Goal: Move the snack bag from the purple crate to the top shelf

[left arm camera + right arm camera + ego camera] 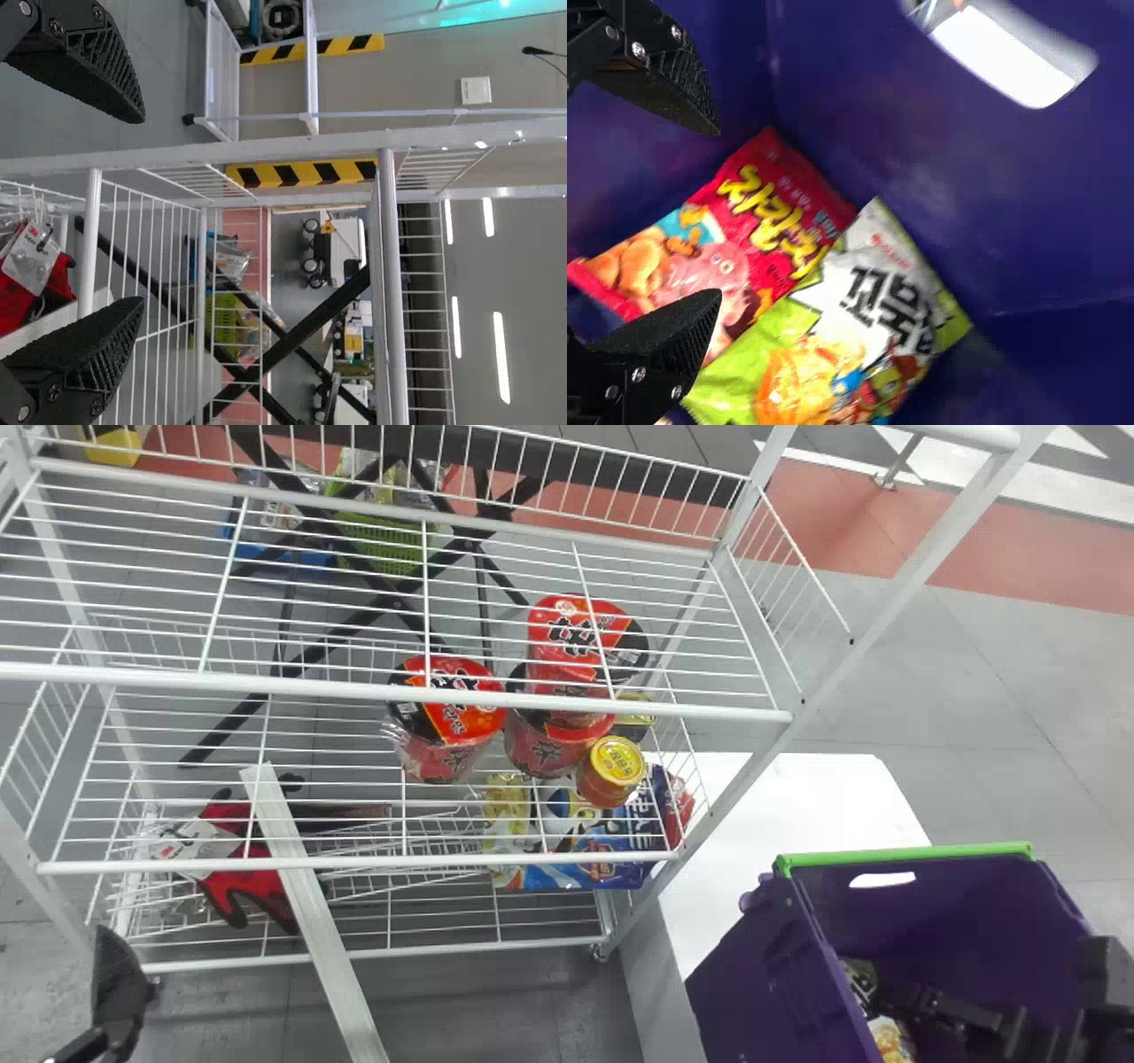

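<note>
My right gripper (pixel 939 1005) is down inside the purple crate (pixel 939 921) at the lower right of the head view. In the right wrist view that gripper (pixel 718 212) stands open over a red snack bag (pixel 780 208) and a green-and-white snack bag (pixel 877 292), whose edges overlap; nothing is held between its fingers. Part of a snack bag (pixel 890 1038) shows beside the arm in the head view. The left gripper (pixel 120 992) is parked at the lower left, before the rack; in its wrist view the gripper (pixel 142 211) is open. The top shelf (pixel 266 685) is white wire.
Noodle cups (pixel 452 713) and a yellow-lidded can (pixel 611 771) stand on the rack below the top shelf. Lower down are red gloves (pixel 235 868) and a blue bag (pixel 576 868). A white post rises at the rack's right; a white table (pixel 788 797) lies beside it.
</note>
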Controlling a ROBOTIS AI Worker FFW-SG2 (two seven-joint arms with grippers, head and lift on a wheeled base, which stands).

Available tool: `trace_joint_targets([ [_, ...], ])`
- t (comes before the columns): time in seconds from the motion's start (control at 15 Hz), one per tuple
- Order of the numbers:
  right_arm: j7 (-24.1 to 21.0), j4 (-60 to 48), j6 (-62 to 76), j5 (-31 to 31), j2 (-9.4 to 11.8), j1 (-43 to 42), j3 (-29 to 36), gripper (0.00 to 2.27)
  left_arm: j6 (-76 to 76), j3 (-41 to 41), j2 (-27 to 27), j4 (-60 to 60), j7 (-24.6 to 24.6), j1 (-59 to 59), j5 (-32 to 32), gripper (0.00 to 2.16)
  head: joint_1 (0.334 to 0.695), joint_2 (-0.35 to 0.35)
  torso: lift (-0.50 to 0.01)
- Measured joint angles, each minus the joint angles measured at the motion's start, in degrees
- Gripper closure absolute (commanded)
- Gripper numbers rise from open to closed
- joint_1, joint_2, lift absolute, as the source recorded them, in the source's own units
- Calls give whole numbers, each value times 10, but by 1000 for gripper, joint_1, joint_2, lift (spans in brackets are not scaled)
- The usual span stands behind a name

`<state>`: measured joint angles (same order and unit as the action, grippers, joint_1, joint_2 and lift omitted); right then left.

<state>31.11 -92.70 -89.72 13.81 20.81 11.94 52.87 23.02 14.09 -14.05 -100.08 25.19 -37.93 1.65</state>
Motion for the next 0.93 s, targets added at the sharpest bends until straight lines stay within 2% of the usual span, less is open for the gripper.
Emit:
trace_joint_targets([
  [0.33,5,80,44,-36,32,-25,-49,184,0,2,-2,1,4,2,0,87,695,-350,-452],
  [0.6,4,134,85,-48,39,-44,-88,184,0,2,-3,1,2,2,0,87,695,-350,-452],
  [0.93,1,185,132,-54,38,-60,-141,181,0,2,-3,2,3,2,0,87,695,-350,-452],
])
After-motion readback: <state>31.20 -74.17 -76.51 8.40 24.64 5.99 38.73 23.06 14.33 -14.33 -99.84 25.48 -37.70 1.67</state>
